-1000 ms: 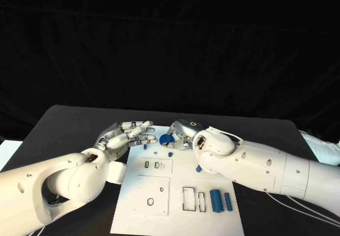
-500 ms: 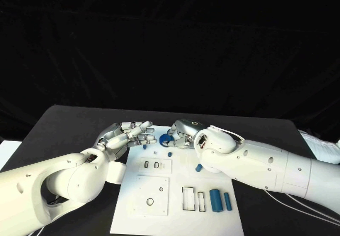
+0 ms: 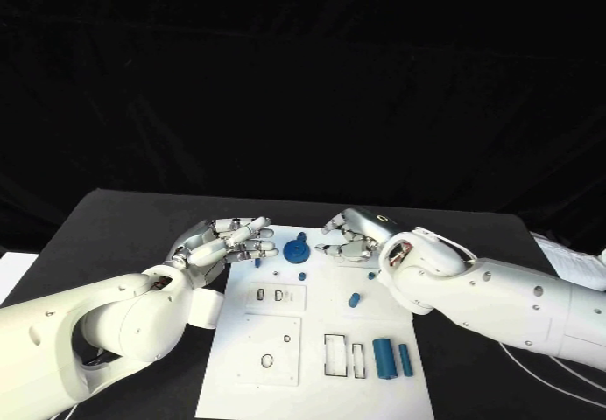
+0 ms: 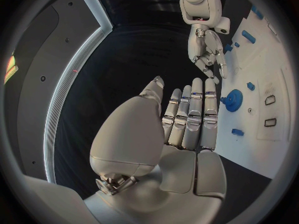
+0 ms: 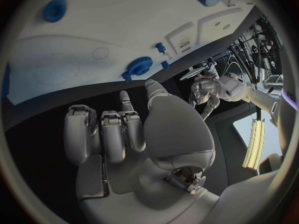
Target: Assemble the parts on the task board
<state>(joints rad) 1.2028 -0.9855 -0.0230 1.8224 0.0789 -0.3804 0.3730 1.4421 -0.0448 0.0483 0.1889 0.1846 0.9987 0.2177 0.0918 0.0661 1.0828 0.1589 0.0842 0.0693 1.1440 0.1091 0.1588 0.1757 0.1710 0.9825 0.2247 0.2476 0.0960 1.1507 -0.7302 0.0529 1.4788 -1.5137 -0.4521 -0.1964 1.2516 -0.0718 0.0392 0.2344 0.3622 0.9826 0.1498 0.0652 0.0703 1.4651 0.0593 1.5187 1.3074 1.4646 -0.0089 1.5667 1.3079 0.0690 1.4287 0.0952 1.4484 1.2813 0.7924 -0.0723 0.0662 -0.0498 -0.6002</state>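
A white task board [image 3: 316,350] lies lengthwise on the black table [image 3: 126,219], running from six toward twelve o'clock. A round blue gear [image 3: 297,254] sits near its far end, between both hands. The left hand [image 3: 228,242], fingers extended together and holding nothing, lies at the gear's nine o'clock; the right hand [image 3: 354,236], fingers curled and empty, lies at two o'clock, about equally near.

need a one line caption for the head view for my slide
Both hands, left and right, hover empty over the far end of the white task board, a blue gear lying between them.
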